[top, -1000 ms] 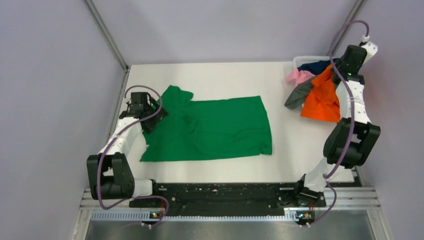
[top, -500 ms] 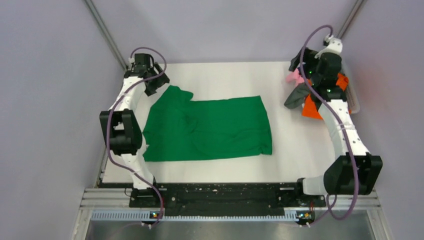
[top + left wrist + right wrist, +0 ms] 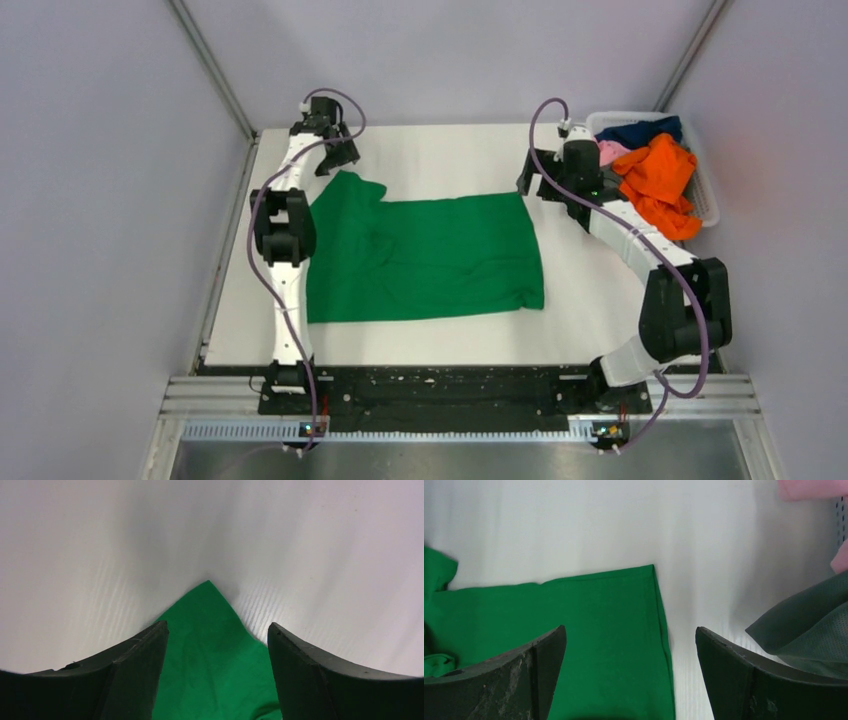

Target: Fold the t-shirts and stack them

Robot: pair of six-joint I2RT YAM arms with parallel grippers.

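Green t-shirt (image 3: pixel 430 255) flat — left tool (image 3: pixel 217 627), right tool (image 3: pixel 630 630) agape — grey shirt (image 3: pixel 809 620) clearest from right wrist.

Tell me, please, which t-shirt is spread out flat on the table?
The bright green t-shirt; the orange shirt, navy shirt and pink shirt lie bundled in the white basket.

Same build on left arm (image 3: pixel 291 290) and right arm (image 3: pixel 625 232): white link shells, chunky black joint blocks. One purple cable (image 3: pixel 252 240) looped along each, running up from the black base plate (image 3: pixel 440 385). Matte black curved fingers (image 3: pixel 135 675) on the left gripper (image 3: pixel 216 627); same on the right gripper (image 3: pixel 631 630) tbh.
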